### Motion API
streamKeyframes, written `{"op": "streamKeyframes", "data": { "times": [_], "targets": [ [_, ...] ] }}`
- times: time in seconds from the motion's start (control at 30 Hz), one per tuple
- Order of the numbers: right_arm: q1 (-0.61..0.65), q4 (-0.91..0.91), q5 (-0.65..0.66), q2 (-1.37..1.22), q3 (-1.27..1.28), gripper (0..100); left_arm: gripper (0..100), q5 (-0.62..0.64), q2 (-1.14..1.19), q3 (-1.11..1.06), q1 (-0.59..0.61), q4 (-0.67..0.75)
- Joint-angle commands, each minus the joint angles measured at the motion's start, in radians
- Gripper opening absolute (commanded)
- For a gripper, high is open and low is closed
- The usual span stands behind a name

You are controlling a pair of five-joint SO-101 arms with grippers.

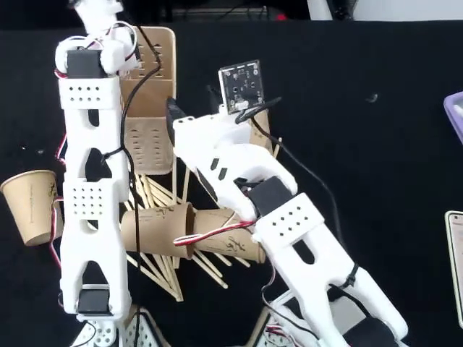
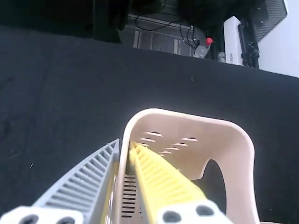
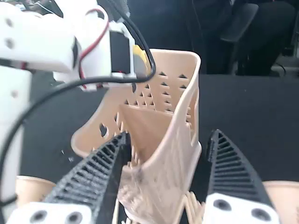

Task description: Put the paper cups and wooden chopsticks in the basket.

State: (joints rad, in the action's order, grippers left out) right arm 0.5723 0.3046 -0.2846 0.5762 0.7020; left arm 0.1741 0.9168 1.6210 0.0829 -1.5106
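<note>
Paper cups (image 1: 155,230) (4, their dark print too small to read) lie outside the basket (image 1: 148,141), which stands at 11 o'clock in the high view; wooden chopsticks (image 1: 153,194) are scattered beneath 2 of them. Left gripper (image 2: 124,143) pinches the basket's wall, grey finger outside, yellow inside. Right gripper (image 3: 171,134) is spread wide astride a basket corner, a gap the high view hides behind the arm
</note>
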Motion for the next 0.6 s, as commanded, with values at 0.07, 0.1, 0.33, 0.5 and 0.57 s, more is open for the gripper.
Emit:
{"op": "streamKeyframes", "data": {
  "times": [0.07,0.1,0.33,0.5,0.57],
  "targets": [
    [0.087,-0.026,-0.021,-0.05,-0.064,27.3,3,0.015,-0.018,0.039,0.021,-0.008],
    [0.101,-0.026,-0.021,-0.077,-0.064,27.3,3,0.012,-0.018,0.039,0.022,-0.008],
    [0.06,-0.018,-0.028,-0.275,-0.148,27.3,3,0.011,-0.031,0.044,0.016,-0.049],
    [0.048,0.012,-0.021,-0.297,-0.163,20.8,3,0.009,-0.031,0.044,0.022,-0.025],
    [0.048,0.048,-0.02,-0.286,-0.17,5.7,3,0.009,-0.031,0.044,0.024,-0.009]
  ]
}}
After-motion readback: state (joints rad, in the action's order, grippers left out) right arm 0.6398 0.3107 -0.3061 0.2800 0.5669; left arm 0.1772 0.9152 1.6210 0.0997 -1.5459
